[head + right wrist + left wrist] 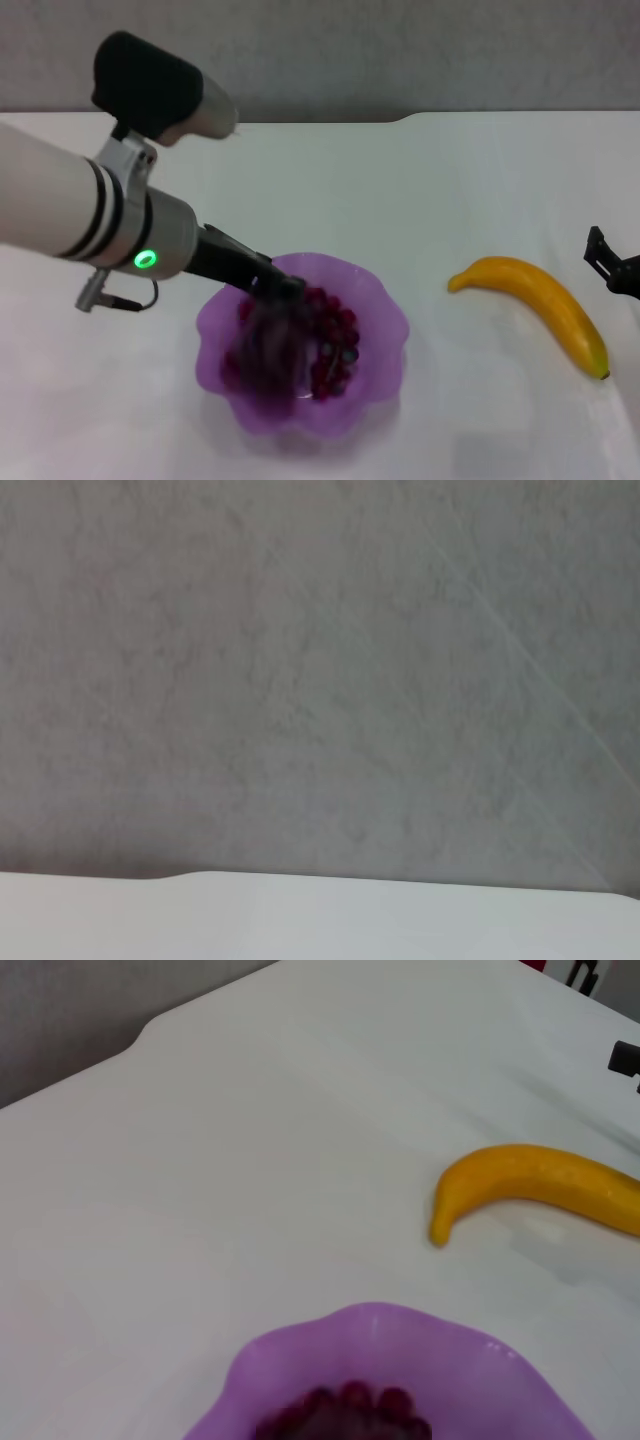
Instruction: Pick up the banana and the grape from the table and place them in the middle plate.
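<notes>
The purple scalloped middle plate [388, 312] sits at the front centre of the white table [400, 180]. My left gripper [272, 325] reaches out high above it from the left, blurred, letting the dark red grape [335, 338] bunch drop into the plate. In the left wrist view the plate's rim [400, 1325] and a few berries of the grape [350, 1402] show. The yellow banana [540, 300] lies on the table to the right of the plate, clear of it, and shows again as the banana [540, 1185] in the left wrist view. My right gripper [612, 266] waits at the right edge, just beyond the banana.
A grey wall [320, 680] stands behind the table's notched far edge [190, 875]. Bare tabletop lies between the plate and the banana and across the far half of the table.
</notes>
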Controlling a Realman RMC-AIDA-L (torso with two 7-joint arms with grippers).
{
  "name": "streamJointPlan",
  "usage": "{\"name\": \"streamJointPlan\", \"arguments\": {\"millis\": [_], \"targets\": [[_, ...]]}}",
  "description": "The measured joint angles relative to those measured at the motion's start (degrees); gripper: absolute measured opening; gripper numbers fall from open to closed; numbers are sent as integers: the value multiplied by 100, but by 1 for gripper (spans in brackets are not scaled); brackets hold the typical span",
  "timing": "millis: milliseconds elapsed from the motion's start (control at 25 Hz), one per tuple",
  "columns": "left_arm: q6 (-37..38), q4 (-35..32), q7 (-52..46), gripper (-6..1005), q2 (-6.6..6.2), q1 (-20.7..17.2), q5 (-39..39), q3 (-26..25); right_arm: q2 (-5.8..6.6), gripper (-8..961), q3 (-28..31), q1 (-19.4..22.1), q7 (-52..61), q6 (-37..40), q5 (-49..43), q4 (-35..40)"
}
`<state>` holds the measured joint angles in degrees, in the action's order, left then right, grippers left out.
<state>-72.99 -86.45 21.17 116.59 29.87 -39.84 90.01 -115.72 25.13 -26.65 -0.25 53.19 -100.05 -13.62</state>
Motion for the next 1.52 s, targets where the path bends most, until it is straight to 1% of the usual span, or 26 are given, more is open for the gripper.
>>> {"name": "streamJointPlan", "arguments": {"millis": [80,240,320,560,760,840,920,1000,1080,1160,1280,1400,1520], "targets": [[228,-37,31,421,1,-105,31,186,-4,891,0,8,0,0,1,4],[396,-60,55,590,-2,-151,56,241,-3,891,0,11,0,1,4,3],[524,-50,88,647,-10,-189,57,217,-3,891,0,11,-1,7,2,-1],[1384,-20,498,820,-22,-514,60,168,-3,892,0,25,-1,36,6,7],[2557,70,900,891,-13,-949,6,132,-2,892,0,25,-2,36,-2,-5],[3150,283,995,889,-4,-1102,-105,171,-3,892,0,17,-2,35,-3,-6],[3822,667,1113,886,-5,-1218,-510,212,-3,892,0,15,-2,26,-5,-3],[4362,994,1385,884,-11,-1278,-930,232,-2,892,1,19,-2,23,-6,7],[5045,1345,1866,882,-6,-1351,-1457,266,0,892,3,14,-1,12,-6,21],[6015,1734,2493,881,-9,-1434,-2162,437,5,892,2,-3,-2,-28,-6,29],[7110,2196,3080,880,-25,-1463,-2732,707,7,892,0,-11,-2,-57,-6,34],[7607,2545,3151,881,-20,-1446,-2805,766,6,891,-5,-34,-2,-57,-6,28],[8352,2921,2981,882,-15,-1445,-2775,1031,1,891,-10,-64,-2,-58,-6,20]]}}
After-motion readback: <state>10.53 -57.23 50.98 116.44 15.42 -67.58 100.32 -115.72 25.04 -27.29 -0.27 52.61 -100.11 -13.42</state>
